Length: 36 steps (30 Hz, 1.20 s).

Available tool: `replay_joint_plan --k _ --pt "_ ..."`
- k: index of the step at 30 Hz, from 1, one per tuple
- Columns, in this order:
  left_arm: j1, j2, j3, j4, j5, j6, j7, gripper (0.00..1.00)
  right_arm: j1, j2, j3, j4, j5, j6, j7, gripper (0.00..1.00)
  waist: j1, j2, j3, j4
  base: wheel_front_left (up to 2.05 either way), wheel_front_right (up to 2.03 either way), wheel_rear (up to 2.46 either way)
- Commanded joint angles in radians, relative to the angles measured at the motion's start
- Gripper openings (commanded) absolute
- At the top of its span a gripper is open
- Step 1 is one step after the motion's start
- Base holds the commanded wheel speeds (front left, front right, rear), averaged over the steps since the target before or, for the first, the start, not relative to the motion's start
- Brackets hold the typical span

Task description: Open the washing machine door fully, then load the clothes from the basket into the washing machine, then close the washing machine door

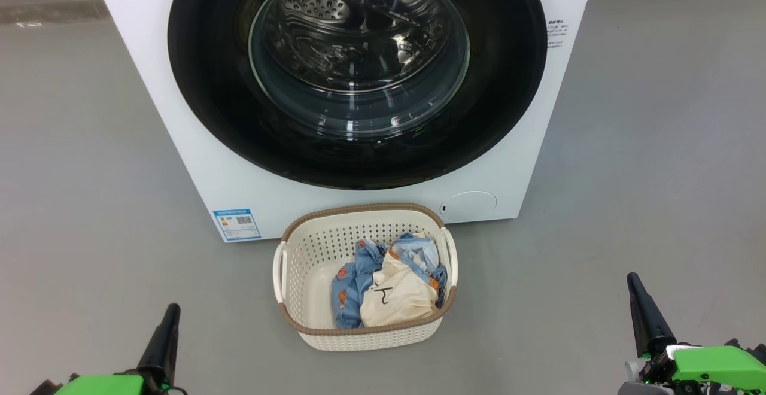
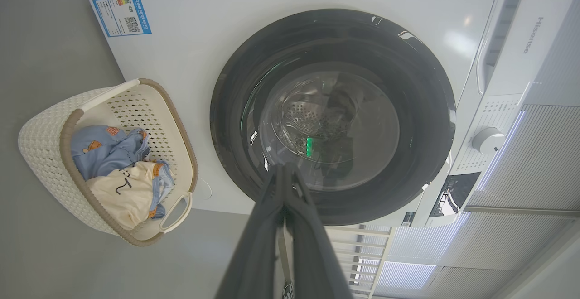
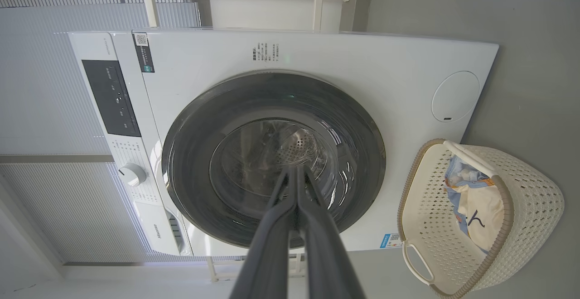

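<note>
- Nothing in the task is done yet, as far as I can judge. The washing machine door (image 1: 359, 66) sits flush against the front of the washing machine (image 1: 197, 167), closed, with the steel drum showing through its glass bowl.
- All three steps are left: swing the door fully open, move the laundry across, shut the door again.
- The left gripper (image 1: 170, 320) is low at my left with its two dark fingers pressed together and nothing between them. The left wrist view shows the same, the fingers meeting in one point aimed towards the door.
- The right gripper (image 1: 635, 290) is low at my right, also closed on nothing. In the right wrist view its fingers meet and point at the glass.
- Both grippers are well apart from the door and from the basket (image 1: 365, 335).
- The basket stands on the grey floor (image 1: 90, 173) just in front of the machine, below the door and between the blue label sticker (image 1: 237, 224) and the round flap (image 1: 470, 203).
- The clothes (image 1: 389, 290) are all in the basket, bunched towards its right end: a light blue printed piece with a cream one on top. The drum looks empty, though reflections in the glass make that hard to confirm.
- I can't make out a handle or recess on the black ring from any view, so I can't tell which edge to pull.
- The basket is close under the door, so I'd watch that it doesn't foul the swing.
</note>
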State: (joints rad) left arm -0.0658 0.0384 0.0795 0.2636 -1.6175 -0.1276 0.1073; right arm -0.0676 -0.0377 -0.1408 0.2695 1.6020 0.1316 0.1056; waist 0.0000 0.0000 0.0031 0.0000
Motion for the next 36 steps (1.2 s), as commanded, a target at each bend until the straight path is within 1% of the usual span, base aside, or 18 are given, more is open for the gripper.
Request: replay_joint_plan --k 1,17,18,22,24,28,32,36 --pt "-0.042 0.012 0.035 -0.019 0.009 -0.003 0.006 0.0 -0.04 -0.013 0.027 -0.025 0.007 -0.001 0.007 0.0 0.0 0.0 0.0 0.0 0.0 0.0 0.0" --pt "-0.042 0.012 0.035 -0.019 0.009 -0.003 0.006 0.0 -0.04 -0.013 0.027 -0.025 0.007 -0.001 0.007 0.0 0.0 0.0 0.0 0.0 0.0 0.0 0.0" --pt "0.0 0.0 0.0 0.0 0.0 0.0 0.0 1.0 0.0 0.0 0.0 0.0 0.0 0.0 0.0 1.0 0.0001 0.0 0.0 0.0 0.0 0.0 0.0" --pt "0.025 -0.013 -0.005 0.034 0.001 0.001 -0.002 1.0 0.023 0.009 0.0 0.038 -0.001 0.0 -0.002 1.0 0.0001 0.0 0.0 0.0 0.0 0.0 0.0" --pt "0.022 -0.012 -0.005 0.029 0.004 0.001 -0.006 1.0 0.018 0.008 0.003 0.033 -0.004 0.0 -0.005 1.0 0.0003 0.0 0.001 0.0 0.0 0.0 0.0" --pt "0.019 -0.009 -0.008 0.02 0.015 0.001 -0.019 1.0 0.01 0.005 0.012 0.027 -0.016 0.0 -0.014 1.0 0.0023 0.0 -0.002 -0.001 0.0 0.0 0.0" --pt "0.018 -0.003 -0.012 0.01 0.033 0.001 -0.032 1.0 0.001 -0.003 0.026 0.021 -0.033 0.0 -0.029 1.0 0.0004 0.0 0.0 -0.002 0.0 0.0 0.0" --pt "0.015 0.002 -0.013 -0.002 0.061 0.0 -0.044 1.0 -0.01 -0.013 0.039 0.017 -0.057 0.0 -0.043 1.0 0.0002 0.0 0.001 -0.003 0.0 0.0 0.0"
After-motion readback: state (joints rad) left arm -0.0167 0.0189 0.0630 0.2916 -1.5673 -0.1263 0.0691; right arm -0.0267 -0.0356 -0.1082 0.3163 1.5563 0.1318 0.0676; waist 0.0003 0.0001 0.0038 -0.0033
